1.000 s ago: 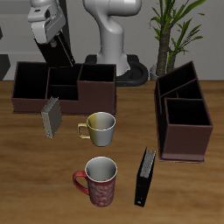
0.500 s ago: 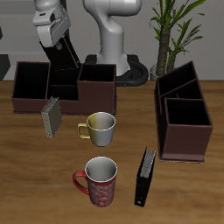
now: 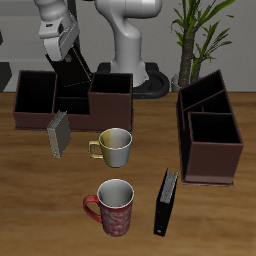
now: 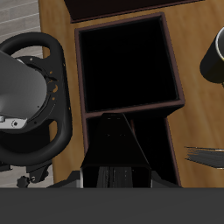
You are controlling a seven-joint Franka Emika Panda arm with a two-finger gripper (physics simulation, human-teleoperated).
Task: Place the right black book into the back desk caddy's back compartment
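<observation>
jaws clamped on right black book [image 3: 75, 67] over back desk caddy [image 3: 72, 98], grey striped book [image 3: 58, 134] nearby

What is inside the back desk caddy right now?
The right black book, held slanted by the gripper, dips into the middle section of the back desk caddy. The other sections look dark and empty; their floors are in shadow, and the book's lower end is hidden.

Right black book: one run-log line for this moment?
phase: place | gripper: shut on right black book | book: tilted over back desk caddy | released: no
</observation>
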